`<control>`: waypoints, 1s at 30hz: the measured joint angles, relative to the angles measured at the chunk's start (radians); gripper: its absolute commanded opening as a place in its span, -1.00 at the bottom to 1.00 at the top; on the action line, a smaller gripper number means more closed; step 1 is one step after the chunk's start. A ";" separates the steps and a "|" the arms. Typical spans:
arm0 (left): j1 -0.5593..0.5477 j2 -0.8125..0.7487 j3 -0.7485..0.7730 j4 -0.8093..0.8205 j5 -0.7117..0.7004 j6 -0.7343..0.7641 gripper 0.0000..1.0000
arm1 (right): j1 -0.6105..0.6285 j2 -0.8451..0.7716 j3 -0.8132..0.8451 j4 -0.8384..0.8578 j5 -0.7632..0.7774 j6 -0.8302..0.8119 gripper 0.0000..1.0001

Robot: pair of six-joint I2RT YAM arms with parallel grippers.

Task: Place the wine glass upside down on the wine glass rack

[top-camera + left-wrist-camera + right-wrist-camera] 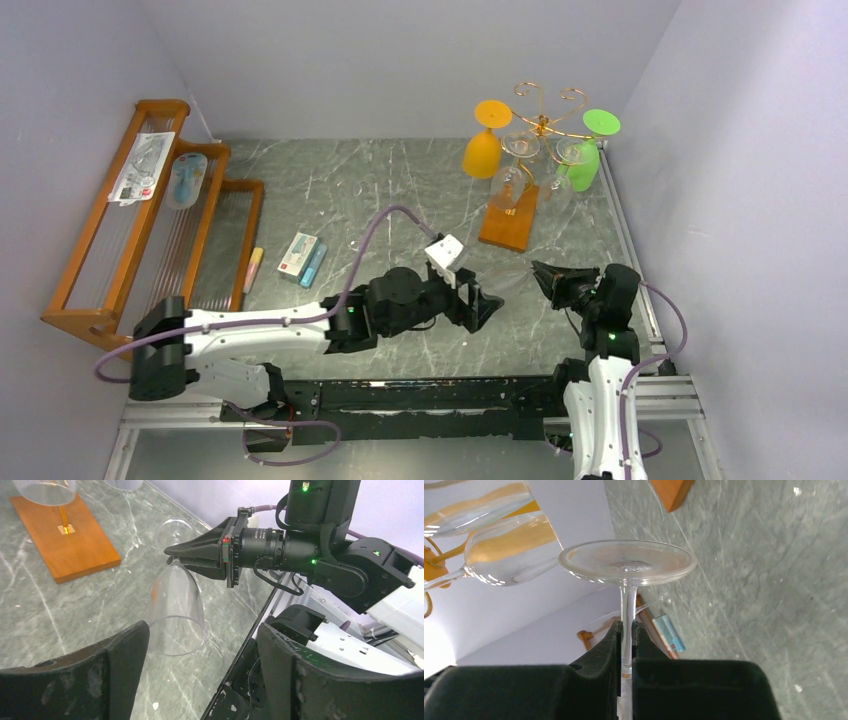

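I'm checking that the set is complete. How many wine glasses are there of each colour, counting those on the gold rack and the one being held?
Clear: 3 (two hanging clear glasses on the wine glass rack, plus the wine glass gripped by its stem in the right hand)
Orange: 1, the orange glass, hanging
Green: 1, the green glass, hanging
Total: 5

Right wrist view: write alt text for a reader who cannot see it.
The right hand is shut on the stem of a clear wine glass, its round foot just past the grip. Other clear glasses show at upper left; a grey marbled table fills the right side.
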 measured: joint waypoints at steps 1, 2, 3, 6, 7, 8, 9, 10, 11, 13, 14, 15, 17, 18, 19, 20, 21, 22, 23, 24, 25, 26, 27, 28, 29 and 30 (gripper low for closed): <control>0.000 -0.025 -0.004 -0.019 0.000 0.004 0.76 | 0.000 -0.006 0.000 0.000 0.010 -0.019 -1.00; 0.000 -0.049 -0.004 -0.042 0.000 0.010 0.78 | 0.000 -0.017 0.000 0.000 0.023 -0.041 -1.00; 0.000 -0.072 -0.001 -0.069 -0.001 0.021 0.78 | 0.000 -0.028 0.001 0.000 0.032 -0.061 -1.00; 0.000 -0.108 0.043 -0.167 -0.001 0.069 0.82 | 0.000 -0.076 0.021 -0.001 0.071 -0.150 -1.00; 0.000 -0.107 0.072 -0.203 -0.001 0.083 0.82 | 0.000 -0.088 0.031 0.001 0.079 -0.180 -1.00; 0.001 -0.104 0.101 -0.235 0.000 0.094 0.82 | 0.000 -0.105 0.042 0.010 0.090 -0.214 -1.00; 0.003 -0.100 0.129 -0.261 0.002 0.101 0.82 | 0.000 -0.122 0.050 0.022 0.096 -0.256 -1.00; 0.007 -0.096 0.156 -0.284 0.010 0.105 0.83 | 0.000 -0.138 0.056 0.035 0.100 -0.288 -1.00; 0.010 -0.092 0.173 -0.296 0.019 0.105 0.83 | 0.000 -0.158 0.060 0.055 0.100 -0.325 -1.00; 0.022 -0.074 0.214 -0.313 0.062 0.102 0.83 | 0.000 -0.203 0.062 0.101 0.094 -0.407 -1.00; 0.027 -0.062 0.232 -0.316 0.089 0.099 0.83 | 0.000 -0.221 0.062 0.124 0.085 -0.442 -1.00; 0.034 -0.045 0.253 -0.320 0.122 0.093 0.83 | 0.000 -0.235 0.062 0.150 0.072 -0.475 -1.00; 0.046 -0.014 0.287 -0.325 0.169 0.090 0.84 | 0.000 -0.257 0.055 0.214 0.037 -0.528 -1.00; 0.051 0.003 0.307 -0.330 0.189 0.090 0.84 | 0.000 -0.266 0.048 0.246 0.019 -0.544 -1.00; 0.056 0.018 0.326 -0.335 0.203 0.090 0.84 | 0.001 -0.274 0.035 0.290 -0.007 -0.562 -1.00; 0.061 0.028 0.340 -0.335 0.212 0.089 0.84 | 0.003 -0.279 0.019 0.339 -0.039 -0.579 -1.00; 0.068 0.037 0.355 -0.334 0.225 0.086 0.83 | 0.006 -0.282 0.009 0.367 -0.060 -0.589 -1.00; 0.074 0.042 0.366 -0.333 0.236 0.081 0.83 | 0.011 -0.286 -0.004 0.405 -0.085 -0.602 -1.00; 0.081 0.046 0.374 -0.328 0.249 0.076 0.83 | 0.017 -0.293 -0.016 0.442 -0.109 -0.613 -1.00; 0.087 0.050 0.381 -0.322 0.260 0.069 0.83 | 0.024 -0.303 -0.026 0.475 -0.132 -0.625 -1.00; 0.093 0.056 0.389 -0.314 0.275 0.059 0.83 | 0.029 -0.313 -0.032 0.502 -0.153 -0.634 -1.00; 0.098 0.064 0.398 -0.307 0.288 0.051 0.83 | 0.034 -0.323 -0.035 0.532 -0.175 -0.644 -1.00; 0.103 0.075 0.406 -0.295 0.301 0.039 0.82 | 0.037 -0.330 -0.035 0.563 -0.196 -0.652 -1.00; 0.108 0.086 0.412 -0.284 0.317 0.024 0.79 | 0.040 -0.335 -0.035 0.593 -0.217 -0.658 -1.00; 0.112 0.097 0.413 -0.267 0.330 0.006 0.77 | 0.041 -0.336 -0.035 0.622 -0.237 -0.665 -1.00; 0.115 0.106 0.413 -0.254 0.343 -0.008 0.76 | 0.042 -0.336 -0.035 0.655 -0.261 -0.674 -1.00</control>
